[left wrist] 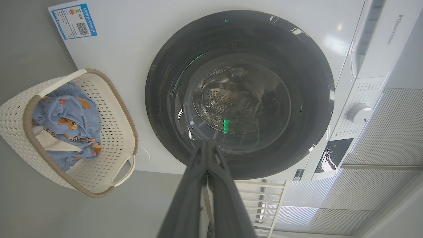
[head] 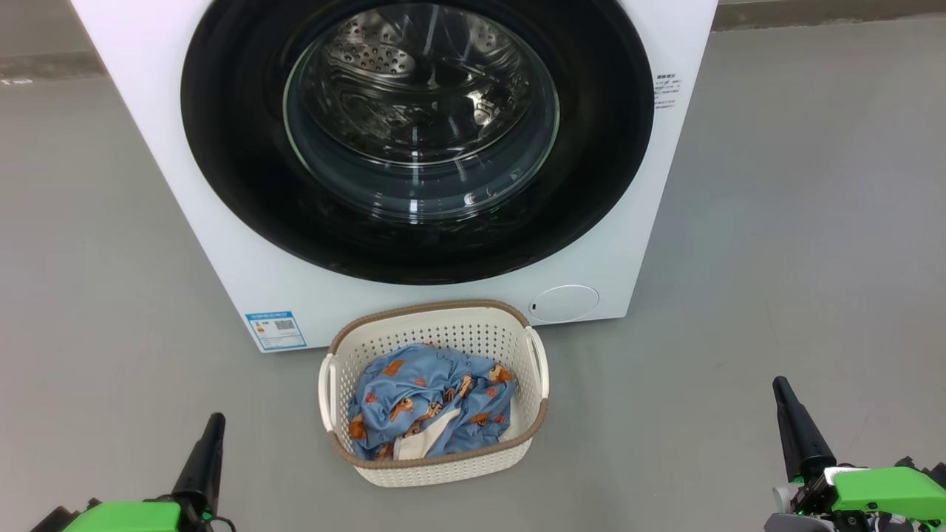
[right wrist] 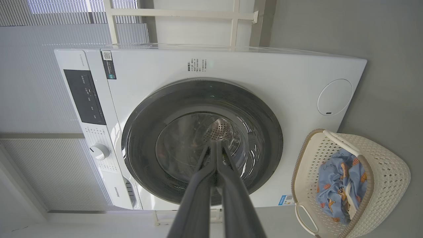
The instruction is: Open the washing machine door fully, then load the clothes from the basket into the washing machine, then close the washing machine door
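Observation:
The white washing machine stands on the floor with its round black-rimmed door closed flat against the front; the steel drum shows through the glass. Right in front of it sits the cream basket, holding the light blue printed clothes. My left gripper is at the lower left, shut and empty, well short of the basket. My right gripper is at the lower right, shut and empty too. In the wrist views the door lies beyond each pair of touching fingertips, left gripper, right gripper.
Grey floor spreads on both sides of the machine. A blue label sticker and a round white cover sit low on the machine's front. The control panel with a white knob is at its top; blinds and a white rail stand behind.

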